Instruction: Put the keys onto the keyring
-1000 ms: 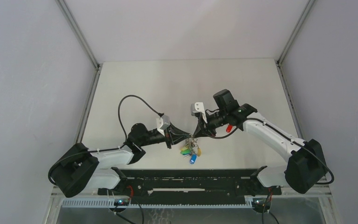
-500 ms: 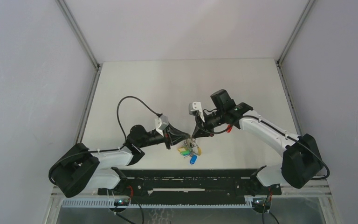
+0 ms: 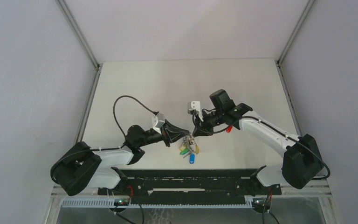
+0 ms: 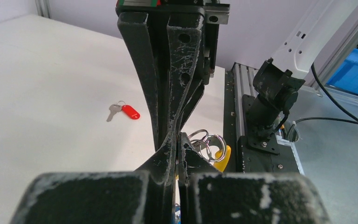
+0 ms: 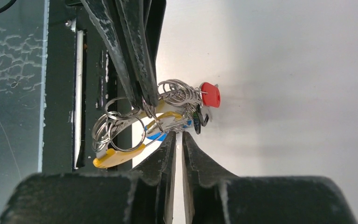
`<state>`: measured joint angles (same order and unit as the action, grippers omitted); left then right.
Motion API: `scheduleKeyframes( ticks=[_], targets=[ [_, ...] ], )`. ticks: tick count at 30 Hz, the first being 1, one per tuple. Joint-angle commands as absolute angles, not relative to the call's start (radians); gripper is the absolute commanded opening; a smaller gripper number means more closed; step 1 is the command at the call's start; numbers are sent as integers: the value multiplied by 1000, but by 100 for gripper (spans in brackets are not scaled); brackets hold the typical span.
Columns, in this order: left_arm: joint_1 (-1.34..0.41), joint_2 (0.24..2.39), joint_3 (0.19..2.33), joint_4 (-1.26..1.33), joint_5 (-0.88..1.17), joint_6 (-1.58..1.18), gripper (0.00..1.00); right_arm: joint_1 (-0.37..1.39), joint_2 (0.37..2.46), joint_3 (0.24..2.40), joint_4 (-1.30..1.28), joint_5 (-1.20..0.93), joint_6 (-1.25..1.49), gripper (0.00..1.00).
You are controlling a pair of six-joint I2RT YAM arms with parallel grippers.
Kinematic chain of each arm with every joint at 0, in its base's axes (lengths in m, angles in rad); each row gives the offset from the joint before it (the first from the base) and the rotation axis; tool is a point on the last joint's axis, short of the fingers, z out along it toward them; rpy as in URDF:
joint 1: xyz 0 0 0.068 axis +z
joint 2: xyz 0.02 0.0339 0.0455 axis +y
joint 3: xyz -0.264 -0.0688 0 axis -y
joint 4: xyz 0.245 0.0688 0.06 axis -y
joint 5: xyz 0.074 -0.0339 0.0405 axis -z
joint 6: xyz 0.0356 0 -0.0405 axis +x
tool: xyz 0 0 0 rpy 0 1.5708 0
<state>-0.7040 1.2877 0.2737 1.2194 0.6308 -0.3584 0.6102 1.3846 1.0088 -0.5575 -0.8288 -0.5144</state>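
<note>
Left gripper (image 3: 186, 137) clamped (right gripper (image 3: 194, 134) ajar)

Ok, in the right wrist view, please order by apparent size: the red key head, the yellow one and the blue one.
1. Yellow key head, largest.
2. Red key head, next.
3. Blue key head, smallest as seen, but mostly hidden, so its real rank is unsure.

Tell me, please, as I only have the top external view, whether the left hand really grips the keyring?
Observer: Yes; the right wrist view shows the left hand shut on the keyring.
Operator: And the other one?
Observer: The right hand sits beside the keyring, a narrow gap between its fingers, nothing in it.
Operator: Any loose key?
Observer: A red key lies alone on the table, per the left wrist view.
</note>
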Motion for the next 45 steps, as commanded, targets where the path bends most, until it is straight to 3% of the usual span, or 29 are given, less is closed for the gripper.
scheduleKeyframes(
  ticks=[1, 14, 34, 45],
  targets=[
    [-698, 1287, 258, 1353, 620, -380, 0, 600, 1299, 997, -507, -826, -501, 11],
    [-698, 1298, 264, 1353, 635, -382, 0, 578, 1185, 923, -324, -928, -479, 23],
    [-698, 1321, 269, 1376, 638, -403, 0, 614, 1261, 902, -287, -971, -484, 21],
    [-698, 1321, 267, 1381, 634, -404, 0, 620, 1283, 902, -276, -983, -487, 13]
  ],
)
